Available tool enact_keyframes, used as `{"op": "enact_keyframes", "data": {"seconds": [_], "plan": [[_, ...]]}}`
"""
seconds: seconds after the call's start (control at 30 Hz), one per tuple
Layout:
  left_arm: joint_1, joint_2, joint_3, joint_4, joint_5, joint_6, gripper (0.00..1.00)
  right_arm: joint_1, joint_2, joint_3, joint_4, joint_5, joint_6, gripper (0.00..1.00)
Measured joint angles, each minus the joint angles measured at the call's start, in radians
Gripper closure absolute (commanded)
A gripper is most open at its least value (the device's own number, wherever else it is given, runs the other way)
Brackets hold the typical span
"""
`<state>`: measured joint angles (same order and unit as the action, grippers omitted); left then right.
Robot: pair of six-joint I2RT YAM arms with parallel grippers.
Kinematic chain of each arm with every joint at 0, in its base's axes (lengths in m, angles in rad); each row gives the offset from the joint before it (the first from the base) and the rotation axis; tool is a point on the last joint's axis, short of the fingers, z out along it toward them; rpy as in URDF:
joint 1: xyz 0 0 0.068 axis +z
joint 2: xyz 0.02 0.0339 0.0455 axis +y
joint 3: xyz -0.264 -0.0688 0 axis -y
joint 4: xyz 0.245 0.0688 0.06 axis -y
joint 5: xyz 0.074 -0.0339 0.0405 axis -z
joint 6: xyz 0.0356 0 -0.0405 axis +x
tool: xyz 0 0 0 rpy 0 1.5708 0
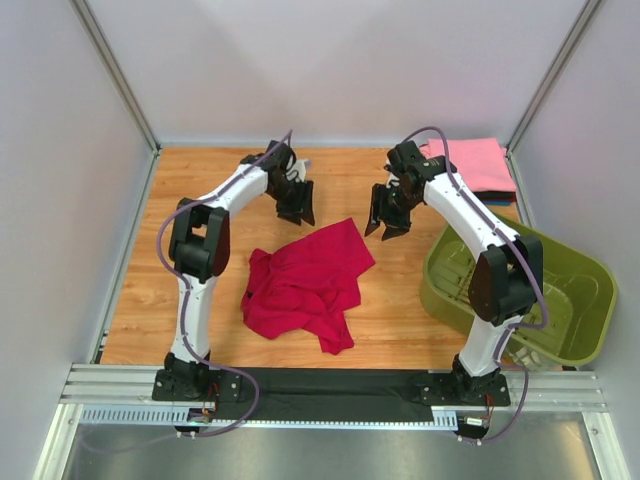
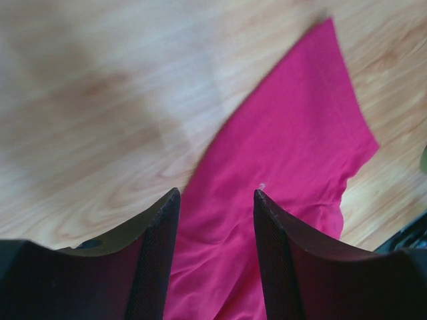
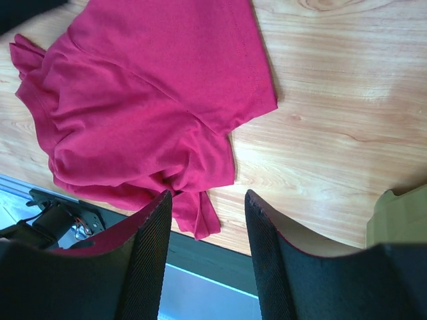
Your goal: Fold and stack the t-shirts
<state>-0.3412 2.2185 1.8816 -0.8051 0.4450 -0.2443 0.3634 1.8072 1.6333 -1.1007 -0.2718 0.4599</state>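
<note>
Crimson t-shirt point(image 1: 310, 280) lies rumpled on woodgrain table point(image 1: 150, 290); left gripper point(image 1: 300, 214) and right gripper point(image 1: 386, 228) gape empty.

We are counting one crimson t-shirt point(image 1: 310, 280), one pink-topped folded stack point(image 1: 470, 160), one olive basket point(image 1: 590, 290), two grippers, left gripper point(image 1: 299, 214) and right gripper point(image 1: 385, 228)

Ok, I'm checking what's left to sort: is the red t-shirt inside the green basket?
No, the red t-shirt lies crumpled on the wooden table, to the left of the green basket.
</note>
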Motion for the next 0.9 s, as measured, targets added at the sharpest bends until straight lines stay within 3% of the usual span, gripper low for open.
{"op": "enact_keyframes", "data": {"seconds": [0.13, 0.23, 0.27, 0.3, 0.37, 0.43, 0.57, 0.6, 0.63, 0.73, 0.9], "plan": [[-0.056, 0.027, -0.067, -0.003, 0.018, 0.01, 0.46, 0.0, -0.002, 0.0, 0.0, 0.0, 0.0, 0.51], [-0.082, 0.027, -0.121, -0.004, 0.022, 0.015, 0.54, 0.0, -0.014, -0.004, 0.001, 0.0, 0.0, 0.51], [-0.084, 0.022, -0.138, -0.004, 0.036, 0.015, 0.72, 0.0, -0.025, -0.011, 0.003, 0.0, 0.0, 0.51], [-0.084, 0.01, -0.161, 0.004, 0.034, 0.013, 0.81, 0.0, -0.034, -0.019, 0.003, 0.0, 0.001, 0.5], [-0.082, -0.015, -0.212, 0.009, 0.013, 0.023, 0.94, 0.0, -0.065, -0.045, 0.007, 0.0, 0.006, 0.51], [-0.079, -0.048, -0.265, 0.006, -0.015, 0.019, 1.0, 0.0, -0.094, -0.072, 0.007, 0.0, 0.011, 0.51], [-0.076, -0.171, -0.351, -0.048, -0.191, -0.022, 0.99, 0.004, -0.149, -0.126, 0.014, 0.0, 0.016, 0.51], [-0.076, -0.201, -0.363, -0.067, -0.228, -0.038, 0.95, 0.006, -0.157, -0.137, 0.013, 0.0, 0.018, 0.51], [-0.075, -0.242, -0.381, -0.081, -0.266, -0.059, 0.76, 0.01, -0.167, -0.148, 0.014, 0.0, 0.019, 0.51], [-0.07, -0.345, -0.423, -0.136, -0.338, -0.115, 0.53, 0.024, -0.181, -0.165, 0.013, 0.0, 0.023, 0.51], [-0.033, -0.377, -0.428, -0.179, -0.386, -0.161, 0.49, 0.043, -0.182, -0.167, 0.014, 0.0, 0.027, 0.51]]}}
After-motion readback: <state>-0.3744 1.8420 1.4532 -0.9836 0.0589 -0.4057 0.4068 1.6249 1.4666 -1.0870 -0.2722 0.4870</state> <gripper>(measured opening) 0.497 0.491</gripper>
